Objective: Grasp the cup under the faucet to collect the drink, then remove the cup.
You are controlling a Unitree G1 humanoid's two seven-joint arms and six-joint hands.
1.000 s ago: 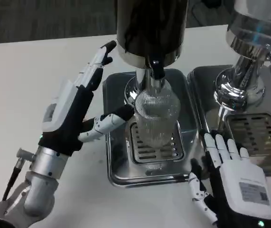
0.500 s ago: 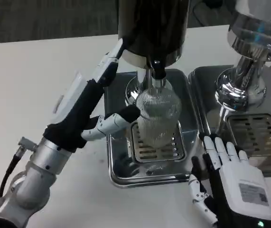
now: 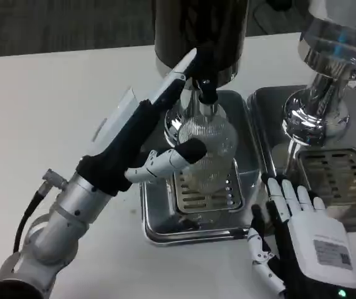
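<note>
A clear ribbed cup [image 3: 214, 146] stands on the grate of a steel drip tray [image 3: 156, 221], right under the black faucet [image 3: 206, 92] of a dark dispenser [image 3: 201, 31]. My left hand [image 3: 141, 134] reaches in from the left. Its thumb [image 3: 181, 156] lies across the cup's front, while its straight fingers [image 3: 181, 71] run up past the cup's left side toward the dispenser, not wrapped round the cup. My right hand [image 3: 302, 240] rests on the table at the tray's front right corner, its fingers apart and nothing in them.
A second chrome dispenser [image 3: 324, 75] with its own drip tray [image 3: 346, 180] stands to the right, close to my right hand. White table [image 3: 53, 93] stretches out to the left.
My left hand has moved right and forward, up to the cup. Its thumb now lies over the cup's front and its fingers reach beside the faucet. The right hand has barely moved.
</note>
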